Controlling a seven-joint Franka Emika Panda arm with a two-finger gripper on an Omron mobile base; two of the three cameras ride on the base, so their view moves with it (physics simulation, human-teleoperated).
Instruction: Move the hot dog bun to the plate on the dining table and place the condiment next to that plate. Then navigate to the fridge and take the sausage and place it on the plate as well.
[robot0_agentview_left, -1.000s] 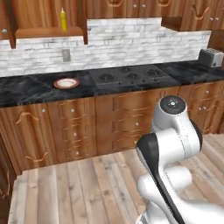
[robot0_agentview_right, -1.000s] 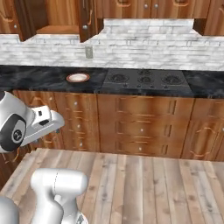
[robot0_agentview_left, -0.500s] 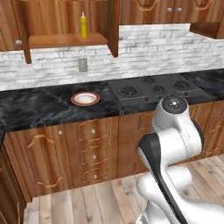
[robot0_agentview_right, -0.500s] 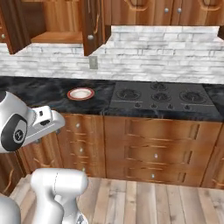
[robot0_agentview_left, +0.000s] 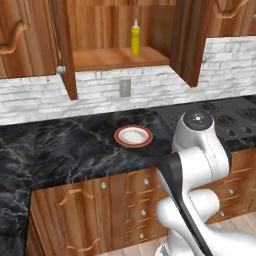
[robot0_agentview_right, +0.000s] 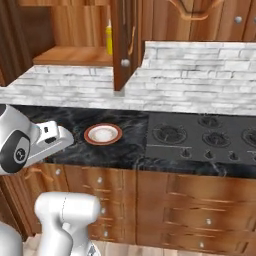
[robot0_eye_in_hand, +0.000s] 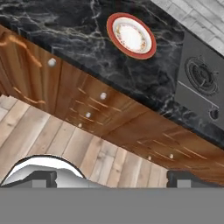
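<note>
Yellow condiment (robot0_agentview_left: 135, 38) bottle stands on the open cupboard shelf (robot0_agentview_left: 117, 58), upper centre; a red-rimmed white plate (robot0_agentview_left: 133, 135) sits on the black marble tabletop (robot0_agentview_left: 75, 150) below; the hand looks released; fetching the condiment seems underway; next, reach up.

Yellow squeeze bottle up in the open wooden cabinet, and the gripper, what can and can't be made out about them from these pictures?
- Slim yellow squeeze bottle: in the right base view the dark wooden cabinet door edge hides part of it.
- Bottle base: too small to tell how it sits on the wooden shelf.
- Two-finger gripper: hand view shows the fingertips far apart, so it looks open.
</note>
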